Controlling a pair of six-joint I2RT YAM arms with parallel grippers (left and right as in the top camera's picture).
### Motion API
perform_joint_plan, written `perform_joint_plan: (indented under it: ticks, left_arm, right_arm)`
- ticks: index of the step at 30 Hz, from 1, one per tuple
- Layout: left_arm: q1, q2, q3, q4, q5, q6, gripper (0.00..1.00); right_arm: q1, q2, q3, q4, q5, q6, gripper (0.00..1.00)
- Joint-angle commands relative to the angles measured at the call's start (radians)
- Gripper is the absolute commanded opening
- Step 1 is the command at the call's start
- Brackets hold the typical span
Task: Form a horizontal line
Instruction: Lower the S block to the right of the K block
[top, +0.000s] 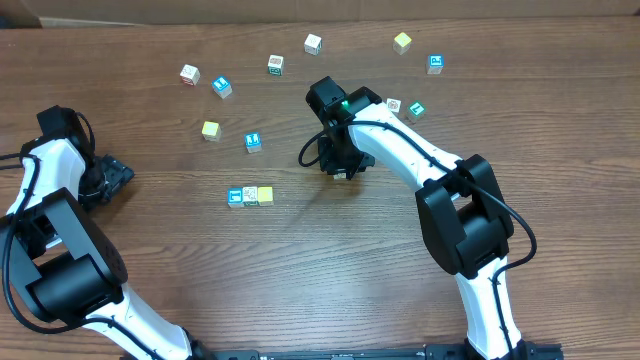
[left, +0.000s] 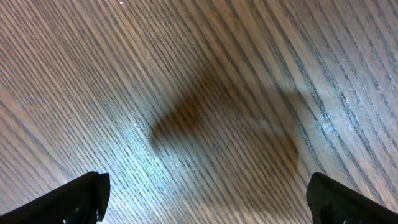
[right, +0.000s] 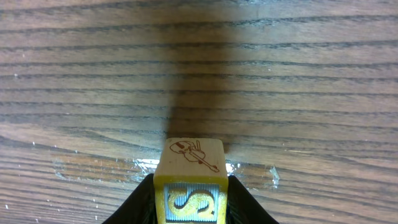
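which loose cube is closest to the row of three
The blue cube straight above the row in the overhead view. The yellow cube to its left lies farther off, and all the others are farther still.

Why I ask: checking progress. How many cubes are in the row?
3, side by side: blue-faced cube leftmost in the picture, white cube in the middle, yellow cube rightmost. None looks hidden.
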Motion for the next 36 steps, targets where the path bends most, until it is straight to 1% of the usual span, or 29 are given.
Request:
perform_joint_plan:
  ticks: [1,8,15,22,25,33,36]
  left_arm:
    - [0.006,0.003,-0.005,0.001,-0.010,0.001,1.00]
    - [0.006,0.003,-0.005,0.001,-0.010,0.001,1.00]
    - [0.006,0.003,-0.005,0.001,-0.010,0.001,1.00]
    - [0.006,0.003,-0.005,0.001,-0.010,0.001,0.99]
    - [0.006,0.003,-0.005,0.001,-0.010,0.001,1.00]
    - [0.006,0.003,-0.005,0.001,-0.010,0.001,1.00]
    - [0.006,0.003,-0.005,0.001,-0.010,0.001,0.99]
  right_arm:
    - [0.007,-0.016,-0.008,0.001,0.005,0.034,0.27]
    - [0.048,-0.016,-0.008,0.003,-0.002,0.060,0.27]
    - [0.126,-0.016,-0.008,0.054,-0.002,0.155,0.27]
    - [0.190,-0.016,-0.008,0.080,-0.002,0.217,0.27]
    - [0.209,-0.016,-0.008,0.086,-0.002,0.238,0.27]
    - [0.225,-0.016,-0.008,0.090,-0.002,0.239,0.27]
    - [0.225,-0.016,-0.008,0.087,-0.003,0.265,0.27]
